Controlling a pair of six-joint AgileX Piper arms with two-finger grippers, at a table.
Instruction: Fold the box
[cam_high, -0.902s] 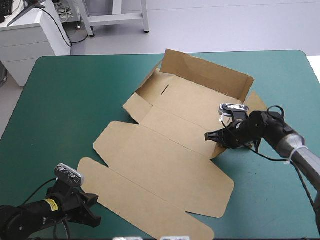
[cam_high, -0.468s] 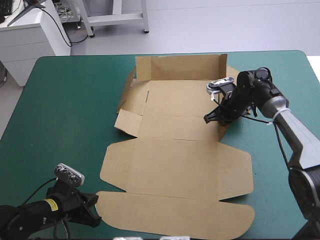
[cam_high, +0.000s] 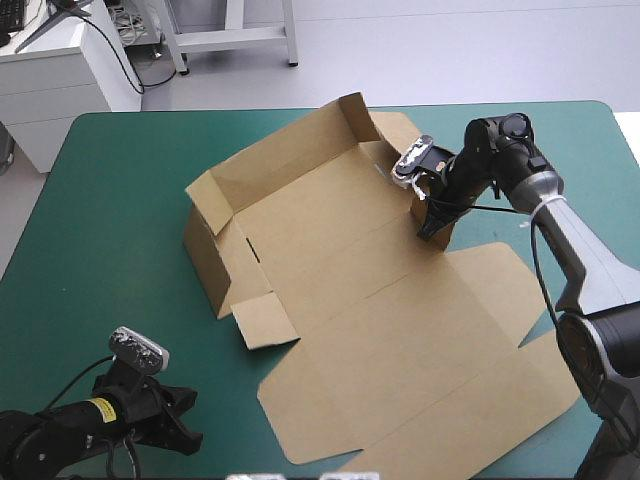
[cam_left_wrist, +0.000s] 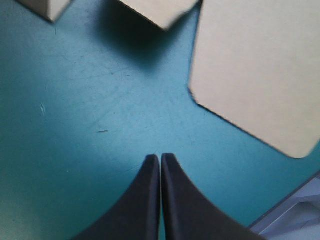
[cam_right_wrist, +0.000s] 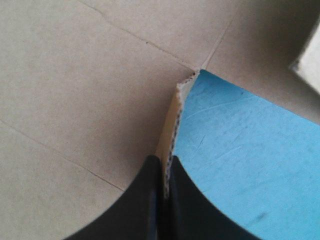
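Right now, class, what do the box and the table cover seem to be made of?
The box: brown corrugated cardboard, matte and unprinted; its cut edge at the right gripper shows a dotted fluted core. The table cover: teal-green, smooth, low sheen, fine scratches; perhaps a rubber or vinyl mat, not certain.

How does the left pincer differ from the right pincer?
The left pincer is shut on nothing; the right pincer is shut on a raised flap of the box. The left pincer is over bare table near its front left corner; the right pincer is at the box's far right side. Both are shut.
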